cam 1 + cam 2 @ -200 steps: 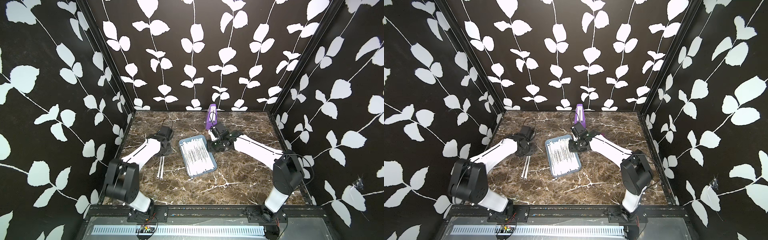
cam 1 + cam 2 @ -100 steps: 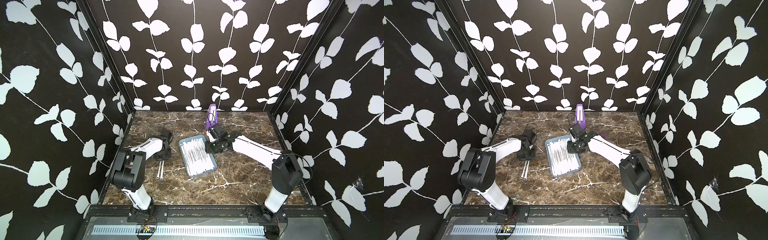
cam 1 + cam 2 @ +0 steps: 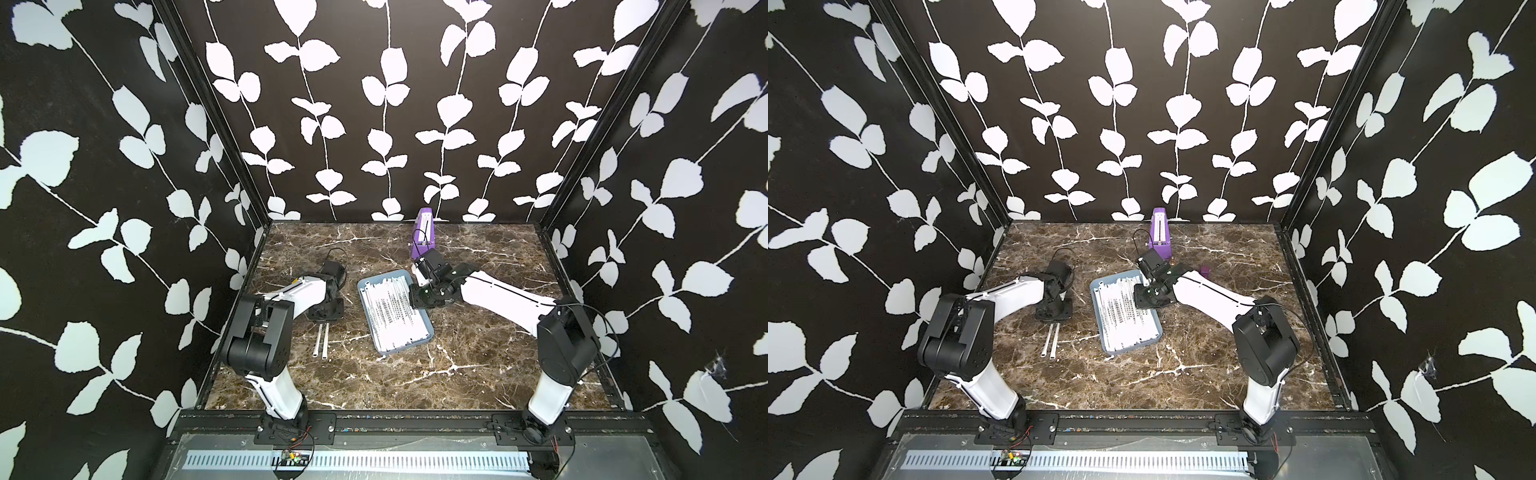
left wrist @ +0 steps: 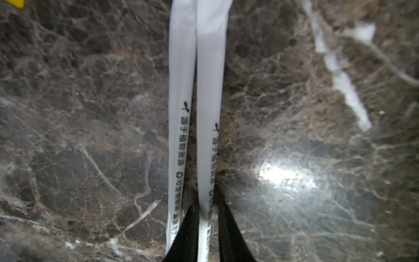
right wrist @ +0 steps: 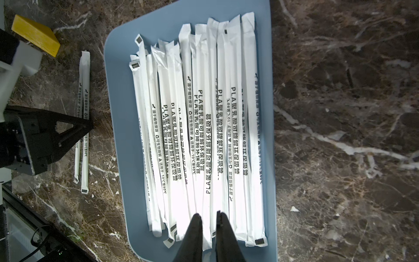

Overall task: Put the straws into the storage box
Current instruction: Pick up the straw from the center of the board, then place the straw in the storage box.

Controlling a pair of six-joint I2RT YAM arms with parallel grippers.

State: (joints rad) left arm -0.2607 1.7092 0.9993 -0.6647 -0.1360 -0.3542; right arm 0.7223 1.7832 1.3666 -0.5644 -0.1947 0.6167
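Observation:
The storage box [image 3: 405,347] [image 3: 1133,348] [image 5: 118,113], a shallow light-blue tray, lies mid-table with several white wrapped straws [image 3: 390,316] [image 5: 204,113] side by side in it. Two more straws [image 3: 321,340] [image 3: 1052,340] lie on the marble to its left. My left gripper [image 3: 326,318] [image 4: 207,207] is down at their far ends, part open around one straw [image 4: 207,113]. The other straw [image 4: 181,90] lies just outside its fingers. My right gripper [image 3: 415,297] [image 5: 208,215] hangs over the tray's far end, shut and empty.
A tall purple wedge-shaped object [image 3: 424,232] [image 3: 1160,237] stands at the back, behind the right gripper. A small purple piece [image 3: 1204,271] lies right of it. A yellow block [image 5: 34,34] sits by the left arm. Black leaf-patterned walls close in three sides.
The left arm swung and its gripper came forward and down onto the far ends of the two loose straws. The right gripper stayed over the tray's far end.

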